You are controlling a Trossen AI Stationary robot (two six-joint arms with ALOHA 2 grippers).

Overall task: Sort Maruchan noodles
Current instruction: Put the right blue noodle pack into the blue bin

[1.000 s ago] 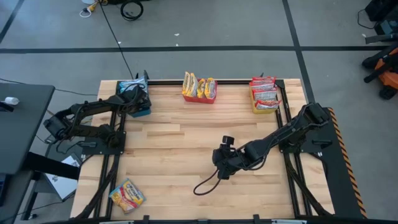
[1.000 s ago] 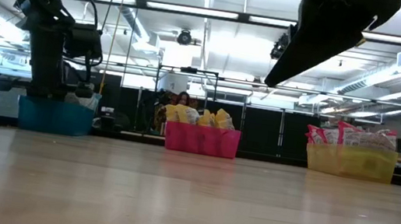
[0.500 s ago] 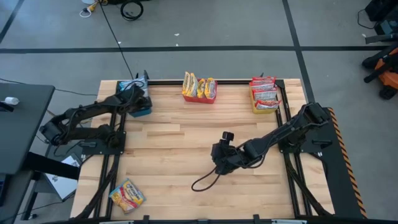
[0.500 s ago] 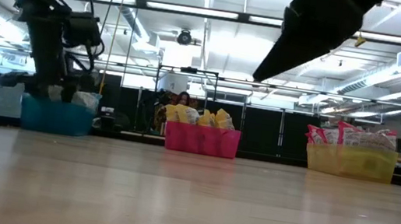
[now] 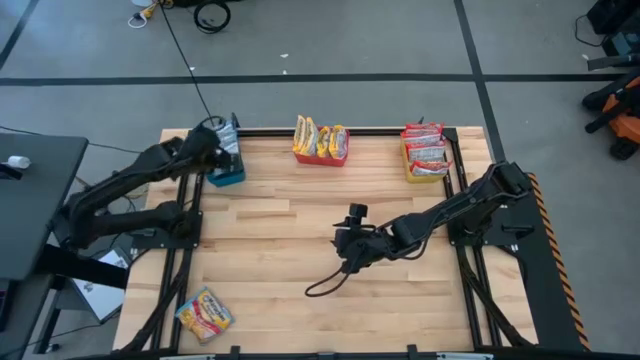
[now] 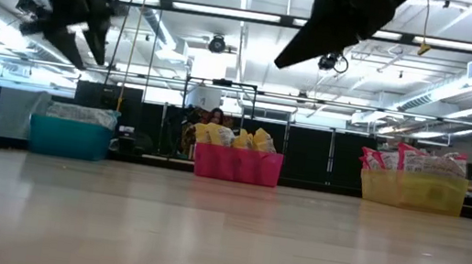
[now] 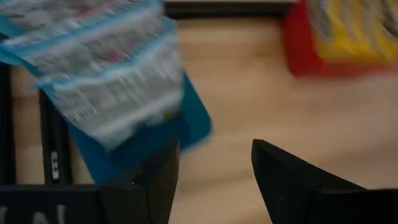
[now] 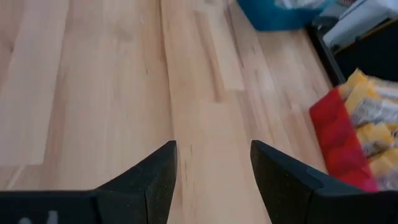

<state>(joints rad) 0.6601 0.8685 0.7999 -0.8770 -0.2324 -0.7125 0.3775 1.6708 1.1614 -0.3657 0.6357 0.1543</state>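
Blue-and-white Maruchan noodles packets (image 7: 106,74) lie in the blue bin (image 5: 226,172) at the table's far left. My left gripper (image 7: 214,155) hangs open and empty above that bin (image 6: 69,134), with nothing between its fingers. Yellow-orange packets (image 5: 318,135) stand in the red bin (image 5: 322,155), and red-and-white packets (image 5: 425,148) fill the yellow bin (image 5: 412,168). One yellow-orange packet (image 5: 204,312) lies flat at the table's near left corner. My right gripper (image 5: 342,245) hovers open over the bare middle of the table (image 8: 112,93).
All three bins stand in a row along the far edge. A dark cable (image 5: 325,285) from the right arm loops down over the table near its middle. Bare wood lies between the bins and the near left packet.
My left gripper has risen out of the blue bin and now hangs well above it, empty; the packets stay in the bin. My right gripper has drifted a little toward the table's left and far side, still open.
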